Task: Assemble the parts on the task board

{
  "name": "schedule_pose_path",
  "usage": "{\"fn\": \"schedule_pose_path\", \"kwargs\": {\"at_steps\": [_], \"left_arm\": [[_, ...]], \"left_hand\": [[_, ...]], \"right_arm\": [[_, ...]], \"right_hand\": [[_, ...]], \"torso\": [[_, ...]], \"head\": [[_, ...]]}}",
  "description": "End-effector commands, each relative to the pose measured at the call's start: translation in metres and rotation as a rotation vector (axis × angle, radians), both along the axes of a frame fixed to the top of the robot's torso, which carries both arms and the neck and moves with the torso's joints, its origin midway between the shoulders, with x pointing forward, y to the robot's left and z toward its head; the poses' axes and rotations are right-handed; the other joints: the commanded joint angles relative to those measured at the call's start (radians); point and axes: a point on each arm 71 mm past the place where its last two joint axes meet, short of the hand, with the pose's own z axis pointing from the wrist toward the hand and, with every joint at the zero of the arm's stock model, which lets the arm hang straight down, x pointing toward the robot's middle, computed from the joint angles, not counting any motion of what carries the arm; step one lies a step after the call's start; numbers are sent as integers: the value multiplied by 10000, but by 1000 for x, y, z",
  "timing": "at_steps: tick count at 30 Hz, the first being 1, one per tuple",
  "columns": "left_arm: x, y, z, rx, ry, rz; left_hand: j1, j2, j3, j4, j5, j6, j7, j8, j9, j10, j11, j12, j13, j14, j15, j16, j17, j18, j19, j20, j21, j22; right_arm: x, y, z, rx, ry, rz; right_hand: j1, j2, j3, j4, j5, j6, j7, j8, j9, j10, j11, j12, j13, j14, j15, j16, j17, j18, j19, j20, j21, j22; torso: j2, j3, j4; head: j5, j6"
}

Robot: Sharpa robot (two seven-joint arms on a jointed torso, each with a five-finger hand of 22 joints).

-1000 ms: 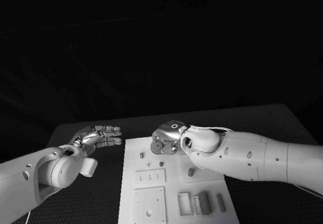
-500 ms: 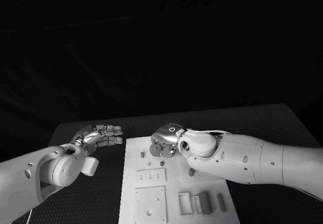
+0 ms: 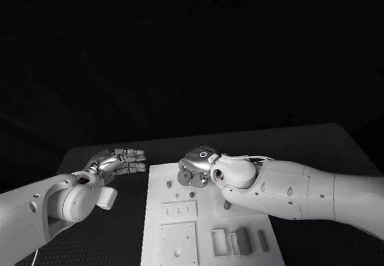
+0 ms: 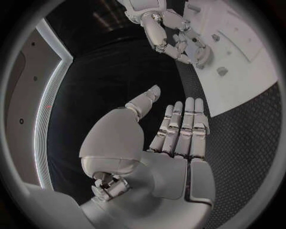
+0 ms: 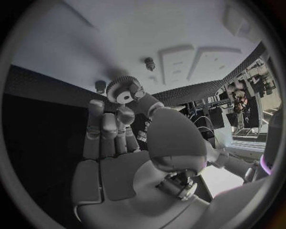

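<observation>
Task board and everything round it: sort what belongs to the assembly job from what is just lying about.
Part of the job:
- task board
- gear held in the right hand
- pegs standing on the board
- grey blocks at the board's near end

Just there:
- black table
- left hand, empty, fingers straight, beside the board

A black counter (image 3: 318, 141) with a fine textured mat stood before a dark, unlit backdrop. In the left wrist view, a pale curved light strip (image 4: 50, 105) ran along a dim wall.
</observation>
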Motion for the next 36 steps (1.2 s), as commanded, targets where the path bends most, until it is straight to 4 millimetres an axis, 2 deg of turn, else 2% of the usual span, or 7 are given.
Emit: {"fn": "schedule_pose_path", "kwargs": {"at_steps": [1,13,19,29,36], "left_arm": [[0,-3,1,-67,-72,-148],[0,-3,1,-70,-82,-150],[0,-4,1,-73,-87,-160],[1,-5,1,-74,-91,-176],[1,-4,1,-63,-92,-144]], "left_hand": [[-108,-25,-44,-26,-59,-25,40,-66,-14,-36,66,-58,-10,-54,34,-73,10,2,24,51,-62,11],[-111,-24,-45,-25,-59,-25,39,-67,-14,-38,66,-57,-9,-69,39,-87,10,0,13,56,-75,12],[-110,-24,-44,-26,-59,-25,38,-68,-14,-38,66,-56,-9,-74,40,-92,10,0,10,58,-80,13],[-109,-25,-43,-27,-59,-25,37,-68,-14,-39,66,-55,-9,-82,42,-100,12,-1,5,60,-88,14],[-112,-24,-44,-25,-59,-25,37,-68,-14,-40,66,-55,-8,-85,43,-104,13,-1,3,62,-92,16]], "right_arm": [[-1,3,1,-63,-171,93],[4,-2,-3,-117,62,-119],[6,-2,-5,-176,96,-156],[2,3,-18,-110,400,-94],[2,3,-19,-112,453,-124]], "right_hand": [[62,50,1,47,69,1146,-41,408,242,56,-14,-35,-10,19,-45,51,-8,163,82,13,45,145],[54,47,1,50,69,1146,-40,402,239,65,-13,-42,-15,11,-46,45,-33,163,83,12,42,142],[48,46,1,50,69,1145,-39,398,237,68,-12,-46,-17,5,-45,42,-45,163,82,12,39,140],[41,44,2,50,69,1144,-39,392,234,72,-12,-54,-21,4,-45,35,-56,163,81,12,34,137],[38,47,5,50,69,1142,-38,387,232,74,-11,-59,-24,-3,-44,31,-70,163,80,12,31,135]], "torso": [[-3,0,7],[-2,-14,11],[0,-6,6],[-5,-4,30],[-4,-15,8]], "head": [[-8,-12],[-9,-40],[-2,-48],[7,-114],[16,-130]]}}
